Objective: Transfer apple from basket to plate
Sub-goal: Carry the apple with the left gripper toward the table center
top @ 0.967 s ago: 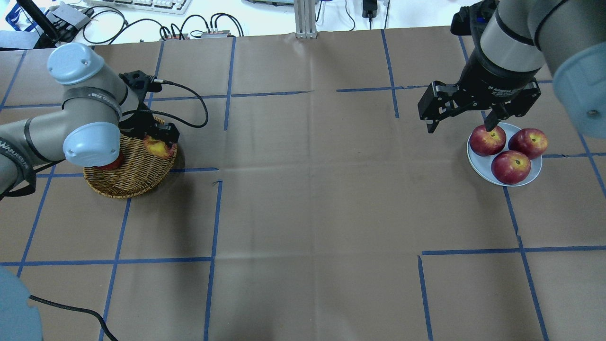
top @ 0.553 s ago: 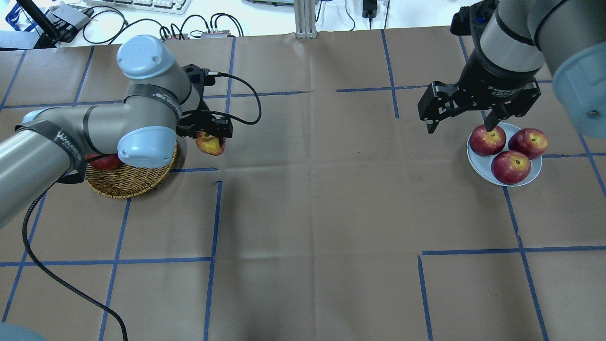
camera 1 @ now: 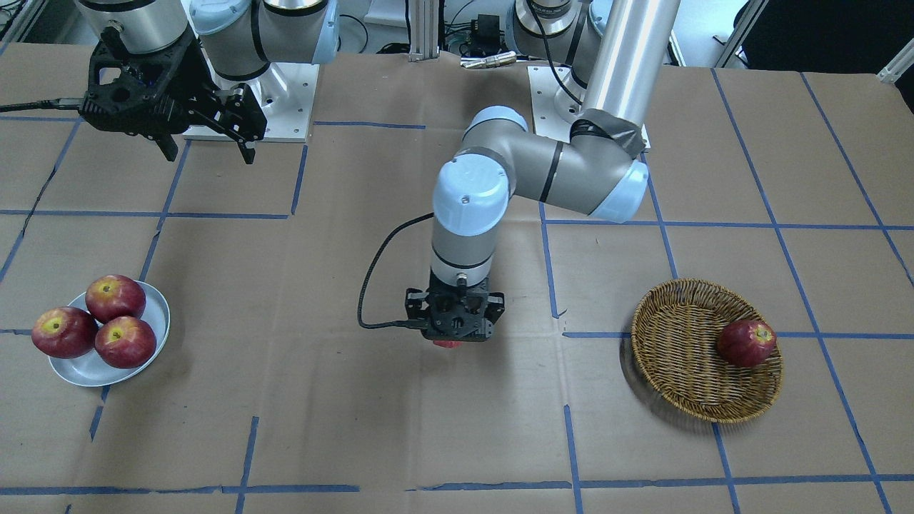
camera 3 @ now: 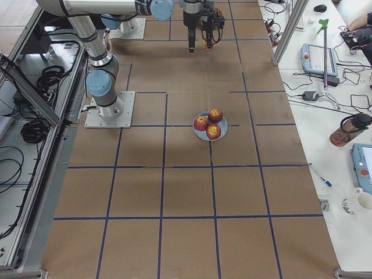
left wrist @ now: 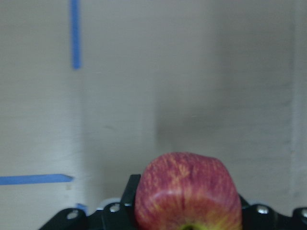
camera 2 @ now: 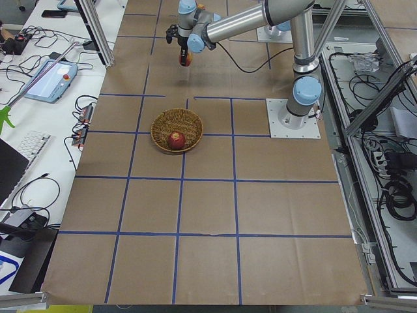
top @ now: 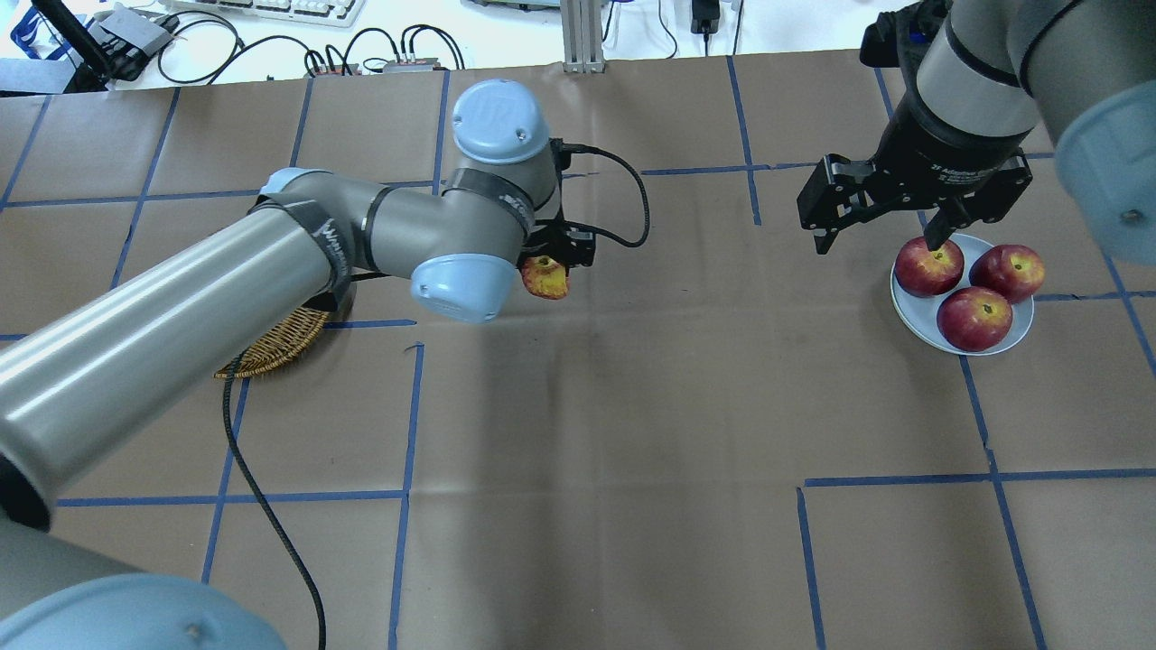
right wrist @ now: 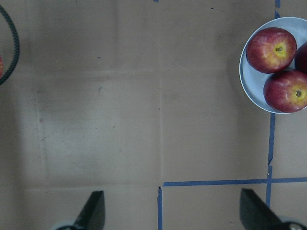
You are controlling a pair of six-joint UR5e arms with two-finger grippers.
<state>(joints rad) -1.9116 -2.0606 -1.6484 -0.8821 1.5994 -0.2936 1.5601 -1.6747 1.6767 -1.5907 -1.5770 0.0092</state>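
My left gripper (top: pixel 553 264) is shut on the apple (top: pixel 545 278), red with yellow streaks, and holds it above the bare table near the middle. The apple fills the bottom of the left wrist view (left wrist: pixel 187 191). In the front view only a sliver of it shows under the gripper (camera 1: pixel 455 334). The wicker basket (camera 1: pixel 671 335) lies behind on the robot's left, mostly hidden by the arm in the overhead view (top: pixel 275 348). The pale plate (top: pixel 908 309) stands at the far right. My right gripper (top: pixel 878 240) hangs open and empty above bare table to the left of the plate.
One dark red apple (camera 1: pixel 746 343) lies in the basket. Three dark red apples (top: pixel 974 318) sit on the plate (camera 1: pixel 89 368) and cover most of it. Brown paper with blue tape lines covers the table. The left wrist's cable (top: pixel 632 203) loops beside the gripper.
My left arm has lifted the apple out of the basket and carried it to the right, toward the table's middle. The right arm has not moved.
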